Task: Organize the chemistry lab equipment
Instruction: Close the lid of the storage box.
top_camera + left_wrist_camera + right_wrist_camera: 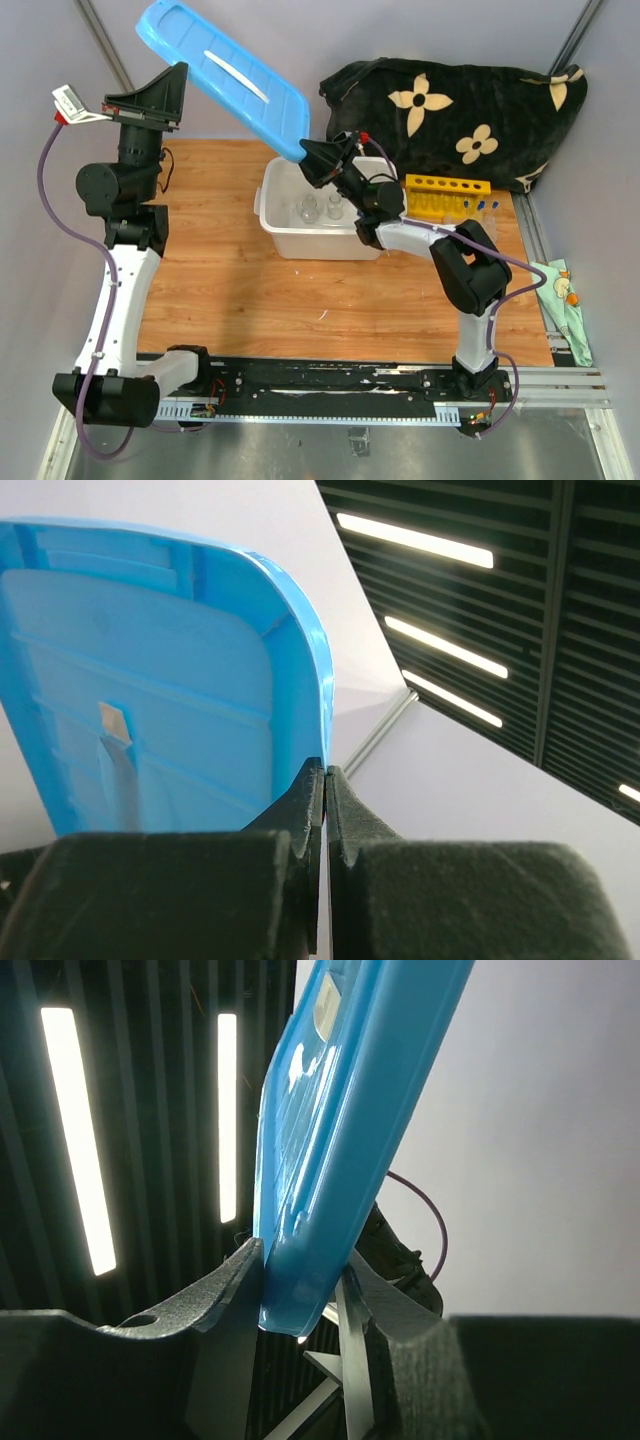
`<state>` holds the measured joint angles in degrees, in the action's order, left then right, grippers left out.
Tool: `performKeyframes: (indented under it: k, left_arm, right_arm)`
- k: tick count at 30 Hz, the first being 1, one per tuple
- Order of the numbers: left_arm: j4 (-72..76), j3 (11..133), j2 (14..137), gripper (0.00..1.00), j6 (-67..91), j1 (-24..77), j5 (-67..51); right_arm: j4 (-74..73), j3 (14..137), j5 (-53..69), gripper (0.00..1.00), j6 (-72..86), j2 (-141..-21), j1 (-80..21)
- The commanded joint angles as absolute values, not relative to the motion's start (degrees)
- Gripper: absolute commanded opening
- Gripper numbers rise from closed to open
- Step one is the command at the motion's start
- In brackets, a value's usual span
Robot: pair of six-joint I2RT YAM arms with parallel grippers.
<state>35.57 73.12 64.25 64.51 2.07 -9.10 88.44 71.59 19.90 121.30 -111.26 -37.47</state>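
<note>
Noted left gripper (325,775) pinched tight on lid (150,680) edge, right gripper (305,1275) half-closed on its corner, above tub (320,243). Found beakers (310,208) inside tub, yellow rack (447,190) beside it. Judged lid removal; next, park lid beside tub.

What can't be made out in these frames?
- Top view: middle of the white tub's far rim, hidden by the right end effector.
- Top view: lower front of the yellow tube rack, behind the right arm.
- Wrist views: the table, out of frame.
- Right wrist view: whether the fingers clamp the lid.
</note>
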Motion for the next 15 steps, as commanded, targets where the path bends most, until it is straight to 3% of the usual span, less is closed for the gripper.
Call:
performKeyframes:
  k: [1, 3, 4, 5, 8, 9, 15]
  left_arm:
    - [34.3, 70.0, 59.2, 0.00, 62.7, 2.3, -9.0]
    - [32.6, 68.1, 57.4, 0.06, 61.7, 2.3, -8.4]
    - [31.7, 67.3, 56.6, 0.16, 61.2, 2.3, -8.2]
    - [30.7, 66.6, 55.6, 0.31, 60.6, 2.3, -7.9]
    - [25.2, 64.9, 52.9, 0.90, 58.5, 2.3, -6.7]
    - [22.7, 64.8, 52.0, 0.98, 57.4, 2.3, -6.3]
    - [11.5, 63.4, 47.3, 0.99, 52.8, 2.3, -5.3]
  right_arm:
    - [90.9, 68.8, 20.5, 0.01, 127.4, -106.3, -34.9]
    - [90.9, 67.4, 21.0, 0.01, 125.8, -104.8, -33.9]
    - [90.8, 66.8, 21.6, 0.01, 125.1, -104.2, -33.4]
    - [90.8, 66.1, 22.3, 0.01, 124.5, -103.6, -32.9]
    - [90.8, 64.2, 24.3, 0.01, 122.1, -101.9, -31.0]
    - [90.8, 63.3, 24.9, 0.01, 121.7, -101.3, -30.3]
    - [90.7, 57.8, 29.7, 0.01, 119.8, -98.3, -24.1]
